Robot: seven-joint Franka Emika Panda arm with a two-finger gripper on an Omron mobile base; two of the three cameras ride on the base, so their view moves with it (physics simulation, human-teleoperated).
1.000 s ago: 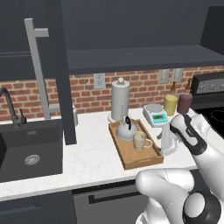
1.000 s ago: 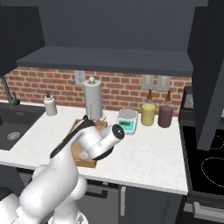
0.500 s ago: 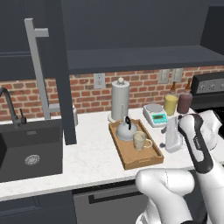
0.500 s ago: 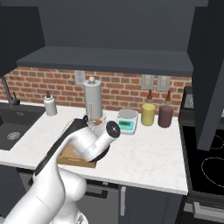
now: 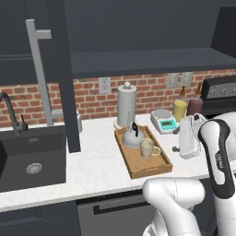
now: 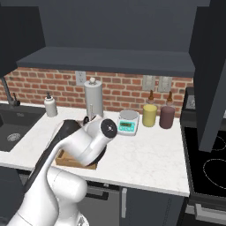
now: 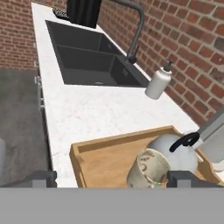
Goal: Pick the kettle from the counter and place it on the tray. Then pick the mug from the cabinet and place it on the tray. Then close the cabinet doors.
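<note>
The wooden tray lies on the white counter. On it stand the silver kettle with its black handle and, in front of that, the cream mug. My gripper hovers just right of the tray, open and empty. In the hand view its fingertips frame the mug, the kettle and the tray. The cabinet above is open. One door swings out on the left, another door on the right.
Behind the tray stand a steel paper-towel cylinder, a white-and-teal scale, a yellow bottle and a dark-red bottle. A black sink with a soap bottle lies to the left, a stove to the right.
The arm's elbow has swung down out of view while the hand stays just right of the tray. The gripper remains open; kettle and mug have not moved.
</note>
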